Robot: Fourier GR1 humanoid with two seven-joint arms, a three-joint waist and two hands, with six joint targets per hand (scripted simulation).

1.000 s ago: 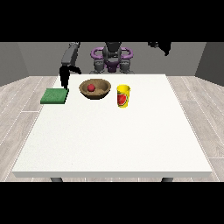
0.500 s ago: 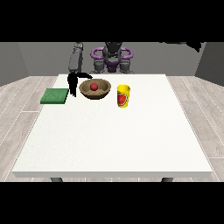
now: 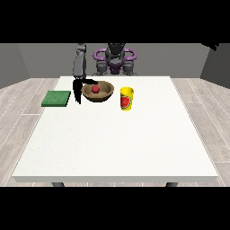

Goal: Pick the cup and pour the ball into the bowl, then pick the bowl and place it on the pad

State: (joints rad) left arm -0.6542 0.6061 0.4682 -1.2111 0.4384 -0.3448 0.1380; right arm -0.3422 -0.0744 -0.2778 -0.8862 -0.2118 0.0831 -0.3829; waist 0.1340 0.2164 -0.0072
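Brown bowl [image 3: 98, 91] — red ball [image 3: 95, 89] inside, beside the green pad [image 3: 56, 98] — could tip if the hand at the view's left [image 3: 80, 88], spread over its rim, catches one edge.

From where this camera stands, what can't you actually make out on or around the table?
- Whether the hand at the view's left touches the bowl: too small to tell.
- The other hand: cut off at the view's top right; only a dark scrap shows.
- Inside of the yellow cup: its wall hides it.
- How the ball sits in the bowl: the rim hides it.
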